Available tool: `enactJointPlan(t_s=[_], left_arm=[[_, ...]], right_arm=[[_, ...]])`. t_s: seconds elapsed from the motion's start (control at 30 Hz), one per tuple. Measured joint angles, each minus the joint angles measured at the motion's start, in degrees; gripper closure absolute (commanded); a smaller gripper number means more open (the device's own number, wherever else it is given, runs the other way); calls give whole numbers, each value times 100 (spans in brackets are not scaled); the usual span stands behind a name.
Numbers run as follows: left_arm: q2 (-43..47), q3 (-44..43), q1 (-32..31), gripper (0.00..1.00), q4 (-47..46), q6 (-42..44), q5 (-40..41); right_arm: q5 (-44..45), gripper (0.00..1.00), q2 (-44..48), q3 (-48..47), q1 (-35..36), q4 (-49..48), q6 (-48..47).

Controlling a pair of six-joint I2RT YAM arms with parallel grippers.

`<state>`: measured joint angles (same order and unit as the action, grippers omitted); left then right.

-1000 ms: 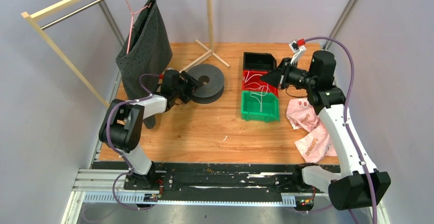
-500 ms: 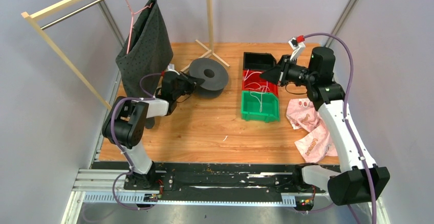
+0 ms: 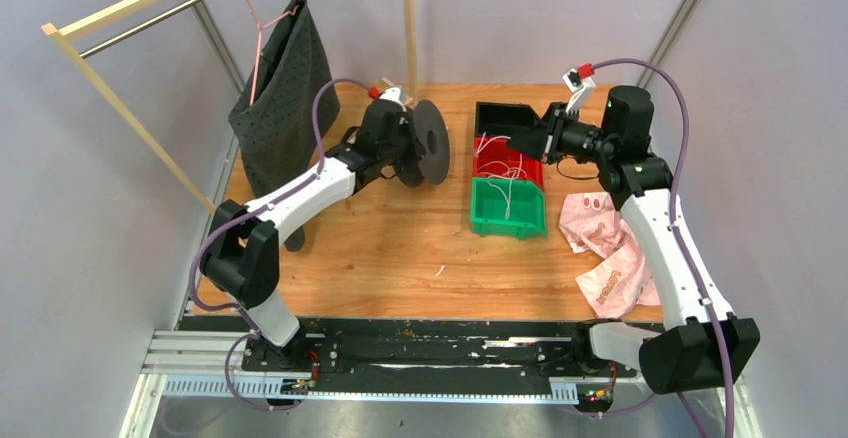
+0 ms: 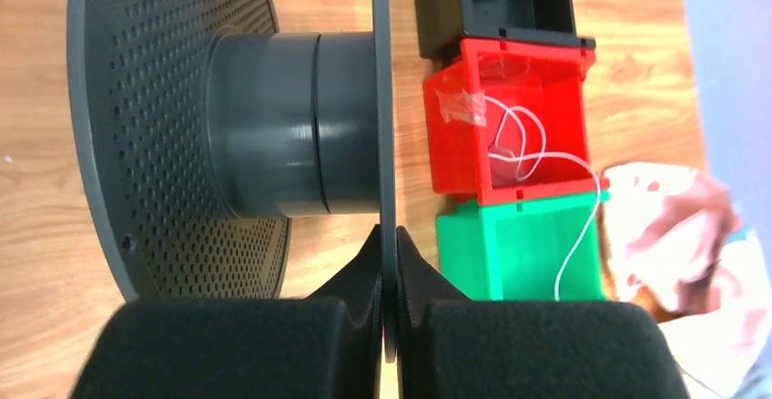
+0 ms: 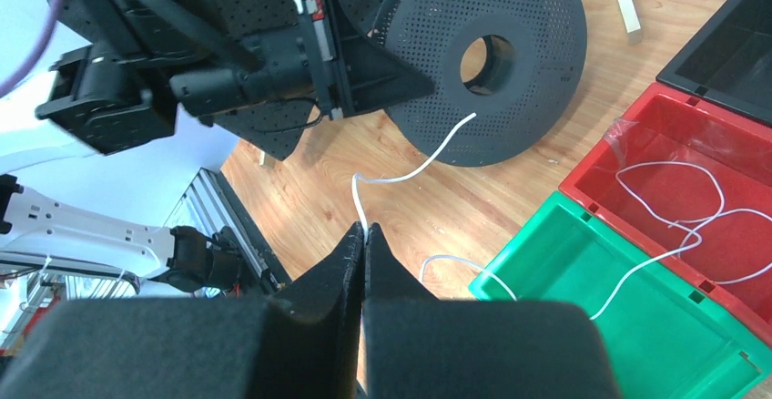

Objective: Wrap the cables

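red bin (image 4: 455, 167) holds cable (image 4: 544, 152) loops; left claw (image 4: 389, 253) pinches spool (image 4: 273, 126), right claw (image 5: 364, 240) pinches cable

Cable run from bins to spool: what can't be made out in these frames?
- Right wrist: whether the cable is fixed to the spool or only lies against it; too thin.
- Right wrist: cable below the grip, hidden by the right tool.
- Top: cable between tool and spool, too thin to trace.
- Left wrist: spool's lower rim, covered by the left tool; black bin cut off by the top edge.
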<state>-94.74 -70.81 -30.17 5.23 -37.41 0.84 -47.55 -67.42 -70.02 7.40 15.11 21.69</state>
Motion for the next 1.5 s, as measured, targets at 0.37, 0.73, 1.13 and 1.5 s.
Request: enactJointPlan(t_s=[0.37,0.73,1.13,1.5], left_arm=[[-129,-511,-1113,100,1152,1596,935],[-247,-553,-1486,48,1132,1921,1187],[87,-1582,-1491,47,1862,2142,1167],[564,-2083,-334,40,2455,1976,673]], right_arm=[[155,99,-197,-79,116,50,0],[592,99,-179,-83,116,245,-17],[1062,99,-221,-348,232,487,-28],[1545,99,-1139,-1303,1246,603,162]])
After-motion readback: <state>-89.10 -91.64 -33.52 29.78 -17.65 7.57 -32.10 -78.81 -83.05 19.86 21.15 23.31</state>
